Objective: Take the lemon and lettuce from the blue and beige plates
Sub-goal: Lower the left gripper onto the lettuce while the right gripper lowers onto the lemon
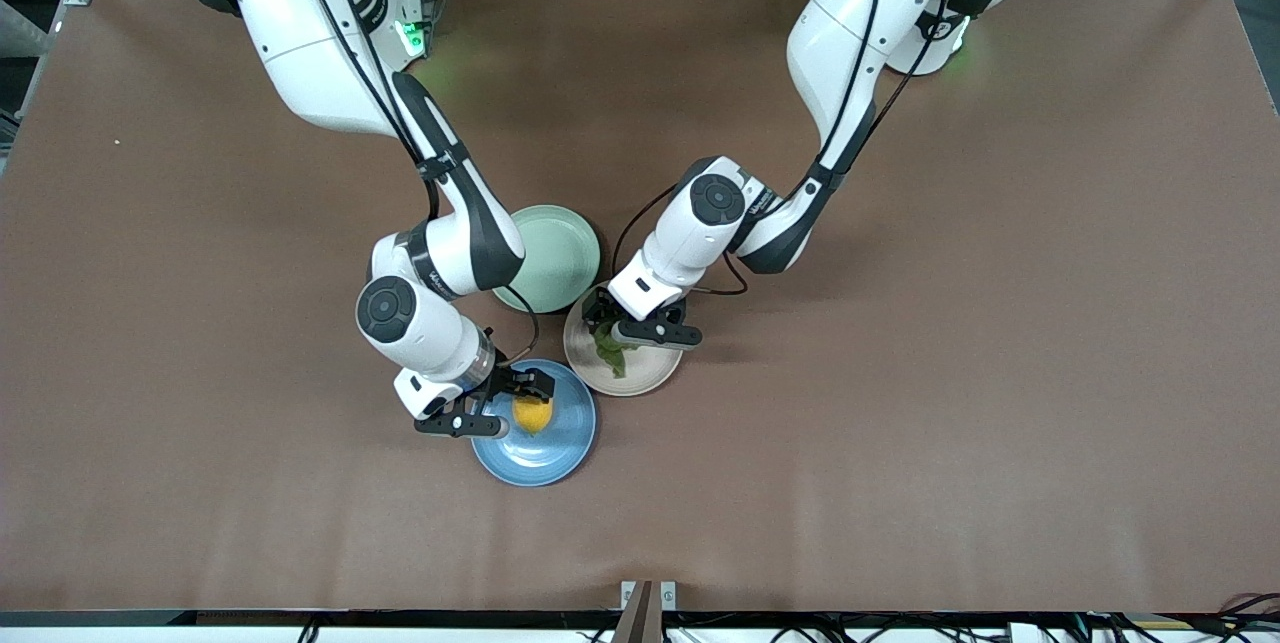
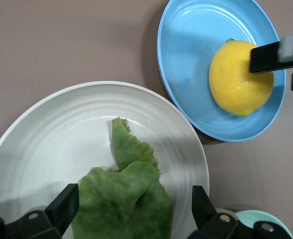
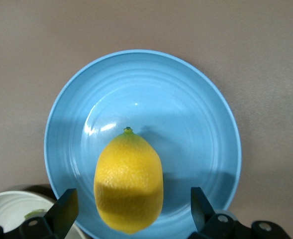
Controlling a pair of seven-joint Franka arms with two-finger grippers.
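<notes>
The right gripper (image 1: 496,410) has its jaws spread wide either side of the lemon (image 1: 532,413), which lies on the blue plate (image 1: 560,453). The left gripper (image 1: 630,323) has its jaws parted around the lettuce (image 1: 609,348) on the beige plate (image 1: 650,375). That plate touches the blue one at its 2 o'clock edge, and a pale green plate (image 1: 560,253) sits at the beige plate's 11 o'clock on the brown counter (image 1: 1000,373).

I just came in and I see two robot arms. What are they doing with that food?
Each arm is reaching for one piece of food. The right gripper is low over the lemon on the blue plate, fingers open on either side of it. The left gripper is open around the lettuce on the beige plate. Nothing is lifted yet. A green plate sits beside them.
</notes>
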